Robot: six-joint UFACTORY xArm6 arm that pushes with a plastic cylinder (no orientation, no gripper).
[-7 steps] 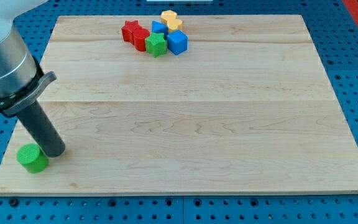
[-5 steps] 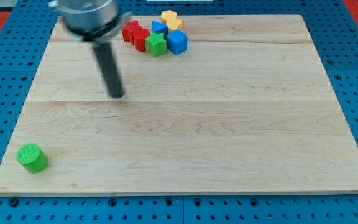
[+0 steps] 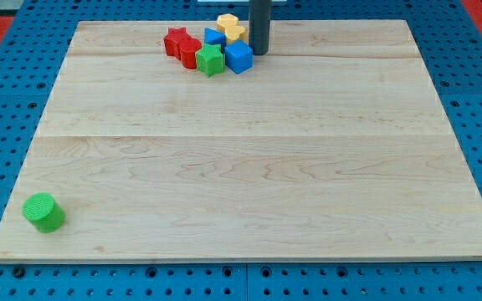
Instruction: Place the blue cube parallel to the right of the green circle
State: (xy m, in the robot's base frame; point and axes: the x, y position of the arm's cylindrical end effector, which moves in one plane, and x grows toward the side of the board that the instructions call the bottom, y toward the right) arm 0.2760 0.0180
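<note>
The blue cube [image 3: 239, 57] sits at the right end of a cluster of blocks near the view's top. My tip [image 3: 259, 53] stands just to the right of the blue cube, close to it or touching it. The green circle [image 3: 43, 212], a short cylinder, stands alone near the board's bottom left corner, far from the cube and from my tip.
The cluster also holds a green star [image 3: 210, 60], a red star [image 3: 175, 40], a second red block [image 3: 190, 52], another blue block [image 3: 215, 38] and two yellow blocks [image 3: 230, 26]. The wooden board [image 3: 249, 167] lies on a blue pegboard.
My tip has moved from beside the green circle at bottom left, across the board's upper left, to the right side of the blue cube. The blocks have not moved.
</note>
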